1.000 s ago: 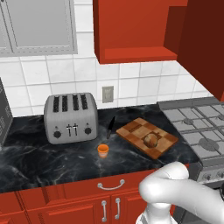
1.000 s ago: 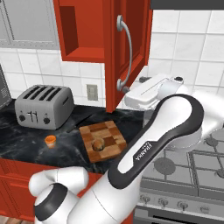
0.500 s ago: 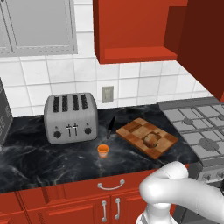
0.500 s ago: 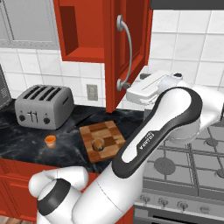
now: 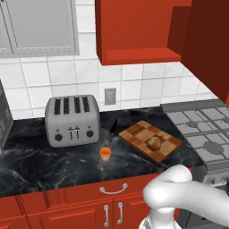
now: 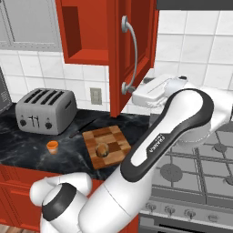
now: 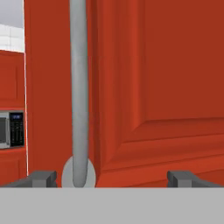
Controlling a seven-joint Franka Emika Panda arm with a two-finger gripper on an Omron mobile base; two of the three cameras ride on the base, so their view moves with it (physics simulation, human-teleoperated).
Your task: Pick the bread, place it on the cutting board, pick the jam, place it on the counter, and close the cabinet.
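1. Setting: a rendered domestic kitchen.
2. Evidence: black marble-look tabletop [image 5: 53, 165] above red drawers [image 5: 89, 197]; white tiled wall [image 5: 58, 80].
3. Appliances: four-slot toaster [image 5: 72, 119], gas stove [image 5: 203, 134], microwave [image 7: 11, 129].
4. Red wall cabinet [image 6: 132, 50], door open.

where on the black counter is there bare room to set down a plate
The black marble counter is bare left of the small orange jam jar, in front of the silver four-slot toaster. It is crowded between toaster and checkered wooden cutting board, which holds the round brown bread, beside the grey stove.
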